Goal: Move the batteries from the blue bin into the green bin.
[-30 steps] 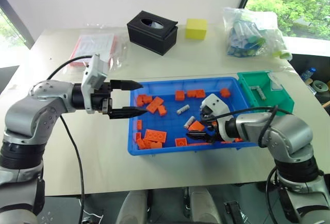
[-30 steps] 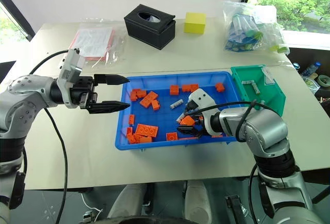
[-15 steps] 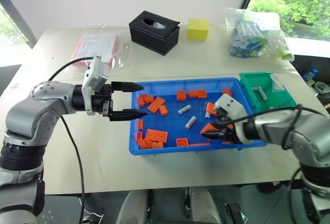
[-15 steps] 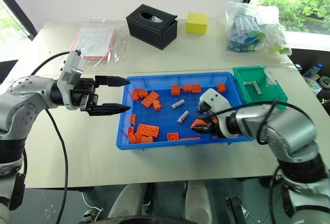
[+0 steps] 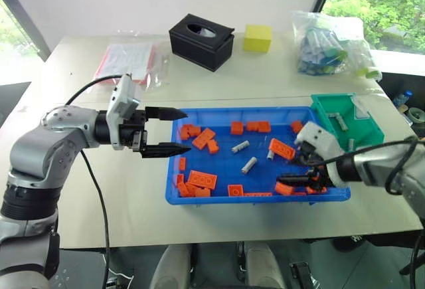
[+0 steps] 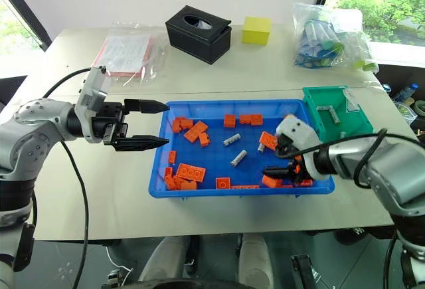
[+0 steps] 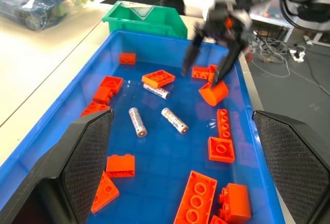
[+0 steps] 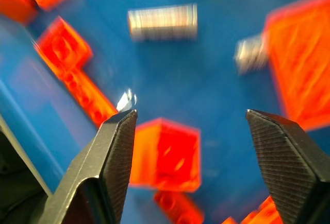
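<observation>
Three batteries [image 5: 249, 165] lie loose on the floor of the blue bin [image 5: 199, 199], about mid-bin and a bit right of centre, flat among orange bricks [image 5: 201, 179]; at least two more silver ones look to be already in the green bin [image 5: 364, 131] at the far right. Expect them light, rigid, smooth metal, so they'll roll and slip: pinch across the middle of the barrel, fingers square to the length, not on the ends. The near battery runs diagonally, near-left to far-right; the one beyond it [image 5: 240, 146] lies on much the same diagonal; the third [image 5: 270, 154] is short in view beside a brick, axis hard to call. Your right gripper [image 5: 297, 179] hangs low over the near-right end of the bin, fingers spread wide with nothing between them, an orange brick right under it, batteries just to its left. Your left gripper [image 5: 174, 130] hovers at the bin's left rim, pointing right, fingers apart and empty. Bricks crowd the rightmost battery, so take the near one first.
</observation>
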Controlling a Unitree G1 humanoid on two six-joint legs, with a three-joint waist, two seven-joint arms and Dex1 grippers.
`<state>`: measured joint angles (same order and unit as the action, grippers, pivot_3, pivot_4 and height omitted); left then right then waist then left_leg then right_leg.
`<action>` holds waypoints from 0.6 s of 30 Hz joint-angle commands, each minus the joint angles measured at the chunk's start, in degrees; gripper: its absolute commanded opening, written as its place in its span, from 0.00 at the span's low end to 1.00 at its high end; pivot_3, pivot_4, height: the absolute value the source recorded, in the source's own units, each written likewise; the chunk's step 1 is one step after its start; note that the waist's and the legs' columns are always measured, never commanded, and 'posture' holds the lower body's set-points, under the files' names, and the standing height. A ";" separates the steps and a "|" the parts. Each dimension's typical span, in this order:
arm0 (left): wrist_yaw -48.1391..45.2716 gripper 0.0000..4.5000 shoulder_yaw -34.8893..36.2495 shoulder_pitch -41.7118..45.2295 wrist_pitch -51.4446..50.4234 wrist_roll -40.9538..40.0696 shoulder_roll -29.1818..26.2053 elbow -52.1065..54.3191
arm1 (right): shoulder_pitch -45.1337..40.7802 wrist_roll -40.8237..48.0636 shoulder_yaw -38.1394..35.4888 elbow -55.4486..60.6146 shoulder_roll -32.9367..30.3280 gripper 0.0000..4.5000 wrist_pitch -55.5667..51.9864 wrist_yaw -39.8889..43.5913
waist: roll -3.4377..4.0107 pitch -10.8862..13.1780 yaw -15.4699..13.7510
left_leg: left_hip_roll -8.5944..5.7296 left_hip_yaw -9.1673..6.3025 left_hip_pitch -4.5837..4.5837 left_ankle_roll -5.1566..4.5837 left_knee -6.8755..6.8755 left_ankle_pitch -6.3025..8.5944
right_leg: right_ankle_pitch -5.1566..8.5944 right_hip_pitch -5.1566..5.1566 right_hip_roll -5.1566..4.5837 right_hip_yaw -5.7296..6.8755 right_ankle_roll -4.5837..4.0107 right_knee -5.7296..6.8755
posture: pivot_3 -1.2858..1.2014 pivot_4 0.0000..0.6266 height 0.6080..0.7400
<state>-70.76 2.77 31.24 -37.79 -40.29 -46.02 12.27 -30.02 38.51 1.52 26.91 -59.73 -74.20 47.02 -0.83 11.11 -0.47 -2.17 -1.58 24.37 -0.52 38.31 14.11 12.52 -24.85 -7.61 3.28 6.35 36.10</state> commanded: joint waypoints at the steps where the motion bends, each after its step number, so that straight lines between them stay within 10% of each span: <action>1: -0.04 1.00 0.24 1.06 1.24 0.45 -0.03 0.39 | -8.20 -4.09 4.91 -6.53 -0.73 0.79 8.84 6.29 | 0.00 0.00 0.03 | 0.00 0.00 0.01 0.00 -0.01 0.00 | 0.03 -0.02 0.01 0.00 -0.05 -0.01 | 0.52 0.24 0.64; 18: 2.13 1.00 2.80 -1.95 -0.90 -1.35 -1.77 5.09 | -22.99 -33.93 26.59 -44.70 13.88 0.79 71.14 38.26 | -0.02 0.02 1.23 | -0.01 -0.01 -0.01 0.06 -0.01 -0.03 | -0.04 -0.01 0.03 0.00 0.07 0.07 | 0.52 0.24 0.64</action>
<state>-68.94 3.58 29.17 -38.55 -40.63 -47.02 15.43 -51.55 6.03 28.39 -15.97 -46.52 -6.71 84.21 -0.85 11.12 0.76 -2.17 -1.60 24.36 -0.45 38.29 14.08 12.49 -24.86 -7.57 3.28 6.42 36.17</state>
